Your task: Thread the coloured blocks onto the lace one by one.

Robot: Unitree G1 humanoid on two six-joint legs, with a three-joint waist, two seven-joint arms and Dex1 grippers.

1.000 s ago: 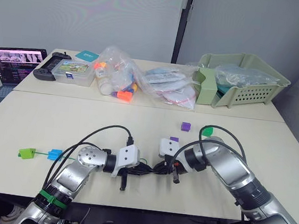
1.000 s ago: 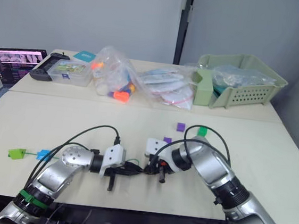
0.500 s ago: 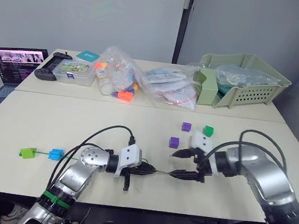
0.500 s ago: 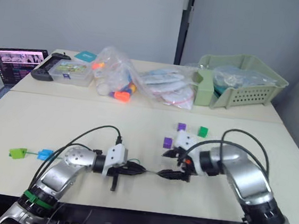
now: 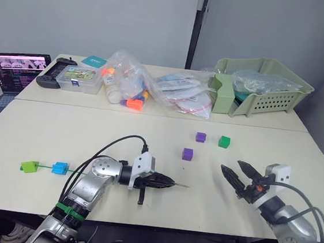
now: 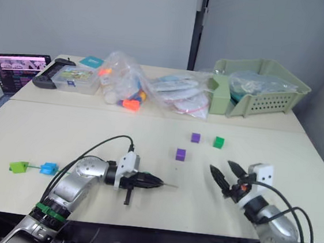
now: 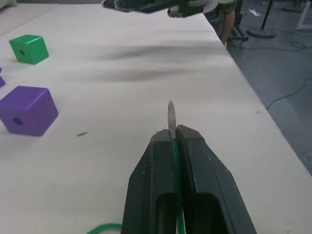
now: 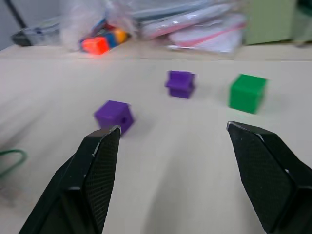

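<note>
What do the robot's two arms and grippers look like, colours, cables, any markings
Both arms are silver-grey metal with rounded joints and looping black cables. The left arm carries a green band near its base. Each wrist has a white block. The left gripper and right gripper have black tapered fingers; orange-red shows at the right one's base.

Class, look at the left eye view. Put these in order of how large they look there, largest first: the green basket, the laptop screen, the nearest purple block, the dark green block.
1. The green basket, clearly largest.
2. The laptop screen, partly cut off by the picture's edge.
3. The nearest purple block and the dark green block look about alike; I would not rank them.
</note>
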